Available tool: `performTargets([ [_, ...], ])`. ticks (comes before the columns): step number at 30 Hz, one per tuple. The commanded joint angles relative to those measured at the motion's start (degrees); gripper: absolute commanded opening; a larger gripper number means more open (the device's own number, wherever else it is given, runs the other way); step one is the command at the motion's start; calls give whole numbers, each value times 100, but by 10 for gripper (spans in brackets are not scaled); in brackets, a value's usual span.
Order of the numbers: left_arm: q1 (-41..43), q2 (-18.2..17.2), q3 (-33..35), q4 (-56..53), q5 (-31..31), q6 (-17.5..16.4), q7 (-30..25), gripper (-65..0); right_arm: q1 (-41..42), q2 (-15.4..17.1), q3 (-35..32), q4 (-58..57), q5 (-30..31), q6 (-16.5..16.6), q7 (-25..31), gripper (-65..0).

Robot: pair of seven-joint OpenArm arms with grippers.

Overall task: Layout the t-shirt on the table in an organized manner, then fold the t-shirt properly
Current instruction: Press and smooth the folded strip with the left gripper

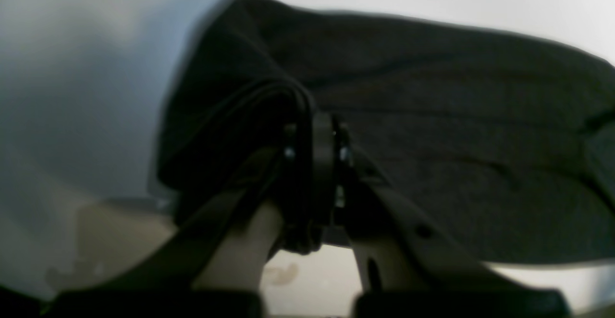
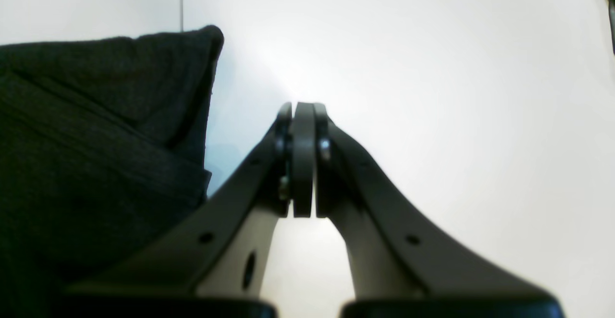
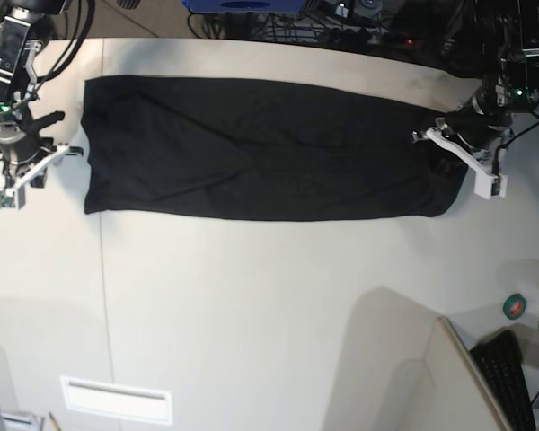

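T-shirt: The t-shirt is lying on the bench as a long, narrow black band, already folded lengthwise, its long axis running side to side across the far half of the bench in the base view.

T-shirt ends: One end is lying flat with a squared edge; the other end is bunching up where the cloth is being lifted.

Left gripper: The left gripper is standing at the bunched end of the t-shirt, its jaws closed on a gathered bundle of several cloth layers, as the left wrist view shows.

Right gripper: The right gripper is hovering just beside the squared end of the t-shirt, apart from the cloth; its jaws are pressed together on nothing, as the right wrist view shows.

Governing relation: The t-shirt is stretching away from the left gripper along its long axis, towards the right gripper. In my judgement the left arm is the working one, being alone in contact, and the coming fold looks to call for carrying the held end along that axis over the flat part.

Risk: The bundle appears uneven, so the layers could land askew.

Progress: Layout appears done; the crosswise folds appear not yet made.

Markings: No brand, label or legible writing is showing; the visible t-shirt face is plain black.
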Motion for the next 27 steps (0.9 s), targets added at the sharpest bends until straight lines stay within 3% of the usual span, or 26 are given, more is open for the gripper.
performTargets([
  [1,-69,-62,115,117,-73,-18,-78,-650,43,56,19,97,52,-1,134,-650],
  [4,-280,-62,687,117,-73,-18,-43,-650,43,56,19,97,52,-1,134,-650],
  [7,-553,61,1047,117,-91,-18,440,-650,43,56,46,97,52,-1,134,-650],
  [11,-931,456,1135,134,-73,-18,1179,-650,16,56,54,97,52,-1,134,-650],
  [18,-1511,1001,1153,266,-73,-18,1961,-650,-1,56,63,97,52,-1,134,-650],
  [27,-2030,1160,2155,-244,-73,-10,2163,-650,16,56,63,97,52,-1,108,-650],
])
